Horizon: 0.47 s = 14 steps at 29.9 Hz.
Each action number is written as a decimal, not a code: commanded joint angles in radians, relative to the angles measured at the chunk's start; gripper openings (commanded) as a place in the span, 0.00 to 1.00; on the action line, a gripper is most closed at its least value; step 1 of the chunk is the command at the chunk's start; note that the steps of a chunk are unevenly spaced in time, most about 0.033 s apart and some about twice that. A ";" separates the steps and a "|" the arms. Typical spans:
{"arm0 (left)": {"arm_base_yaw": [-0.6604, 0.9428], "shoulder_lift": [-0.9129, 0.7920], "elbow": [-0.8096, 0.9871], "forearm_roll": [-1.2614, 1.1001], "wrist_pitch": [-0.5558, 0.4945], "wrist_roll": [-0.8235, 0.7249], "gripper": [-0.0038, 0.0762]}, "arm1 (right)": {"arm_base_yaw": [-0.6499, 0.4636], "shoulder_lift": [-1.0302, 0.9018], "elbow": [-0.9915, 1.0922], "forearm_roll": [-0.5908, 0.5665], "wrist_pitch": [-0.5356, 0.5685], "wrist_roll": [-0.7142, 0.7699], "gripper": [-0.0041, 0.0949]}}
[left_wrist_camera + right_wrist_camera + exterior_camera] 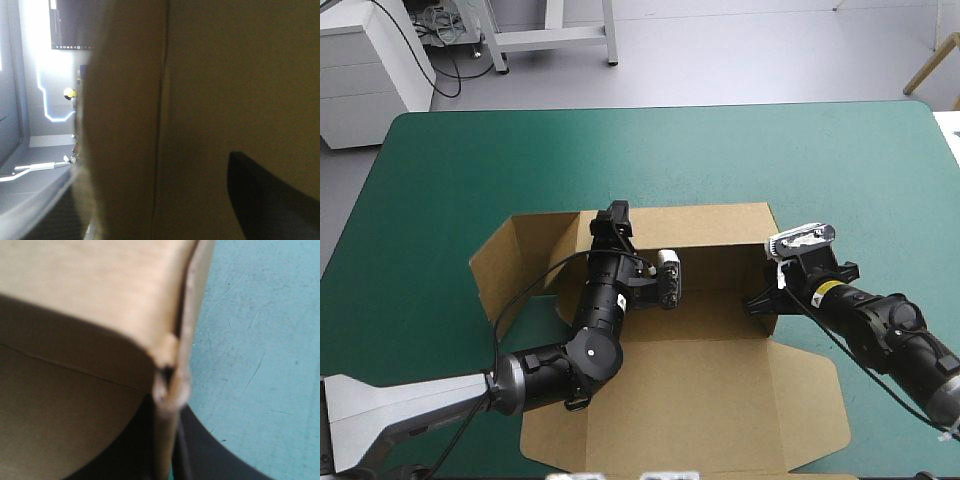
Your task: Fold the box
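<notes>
Right gripper (758,300): clenched on the box (720,370), black fingers pinching the right side wall (172,390) from both faces. Judgement: the pinch keeps that wall upright at its corner.

Left gripper (616,220): released, fingers apart. 1 finger (270,200) shows on the inner face and board fills the gap. It sits at the tray's 11 o'clock corner, astride the far wall (700,225). Likely steadying or about to press that wall; contact is not confirmable.

Box: mid-table, running from centre toward 6 o'clock on the teal-green cover (470,160). Far wall and right wall are up. Lid panel (700,400) lies flat at 6 o'clock. Left side flap (510,260) splays out at 9 o'clock, partly raised.

Judgement: roughly half formed. Only the right arm holds a corner so the tray does not spring flat. The 9 o'clock flap needs folding in and tucking next. Risk: letting go at 3 o'clock drops that wall.
</notes>
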 commanded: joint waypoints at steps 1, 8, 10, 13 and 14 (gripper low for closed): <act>-0.004 -0.038 -0.023 0.110 0.037 -0.033 0.71 | 0.002 0.010 -0.030 -0.040 0.056 -0.003 0.03; -0.047 -0.042 -0.040 0.110 0.064 -0.033 0.68 | 0.002 0.101 -0.150 -0.040 0.145 0.015 0.03; -0.068 -0.042 -0.053 0.110 0.085 -0.031 0.67 | 0.002 0.143 -0.187 -0.040 0.161 0.022 0.03; -0.100 -0.042 -0.089 0.110 0.139 -0.029 0.66 | 0.002 0.197 -0.231 -0.040 0.206 0.027 0.03; -0.114 -0.042 -0.105 0.110 0.174 -0.029 0.65 | 0.002 0.211 -0.245 -0.040 0.225 0.037 0.03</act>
